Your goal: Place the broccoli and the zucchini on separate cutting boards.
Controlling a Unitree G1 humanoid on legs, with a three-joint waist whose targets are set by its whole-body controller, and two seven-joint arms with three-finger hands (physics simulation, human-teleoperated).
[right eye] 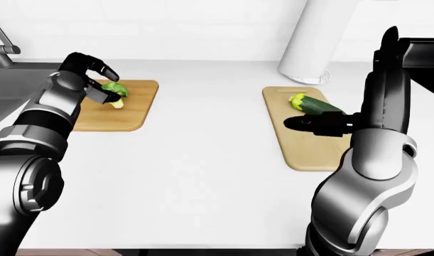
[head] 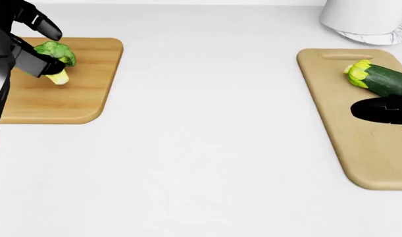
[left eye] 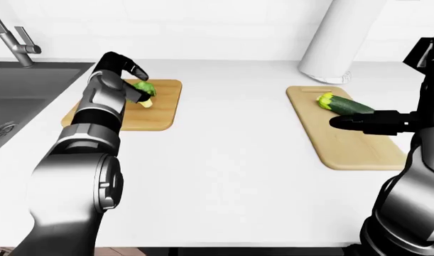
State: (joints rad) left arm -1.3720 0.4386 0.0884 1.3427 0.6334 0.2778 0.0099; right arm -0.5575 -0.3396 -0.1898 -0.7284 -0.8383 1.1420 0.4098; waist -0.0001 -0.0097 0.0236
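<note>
The broccoli (head: 62, 54) is held above the left cutting board (head: 82, 94). My left hand (head: 49, 49) is over that board with its fingers closed about the broccoli: one finger is above it and another lies across its near side. The hand is closed. The zucchini (head: 385, 79), dark green with a yellow stem end, lies on the right cutting board (head: 365, 158). My right hand (head: 362, 111) hovers just below the zucchini in the head view, fingers stretched out towards the left, beside it and not round it.
Both boards lie on a white counter (left eye: 231, 154). A grey sink (left eye: 17, 101) with a faucet (left eye: 10, 40) is at the left. A tall white cylinder (left eye: 337, 37) stands above the right board.
</note>
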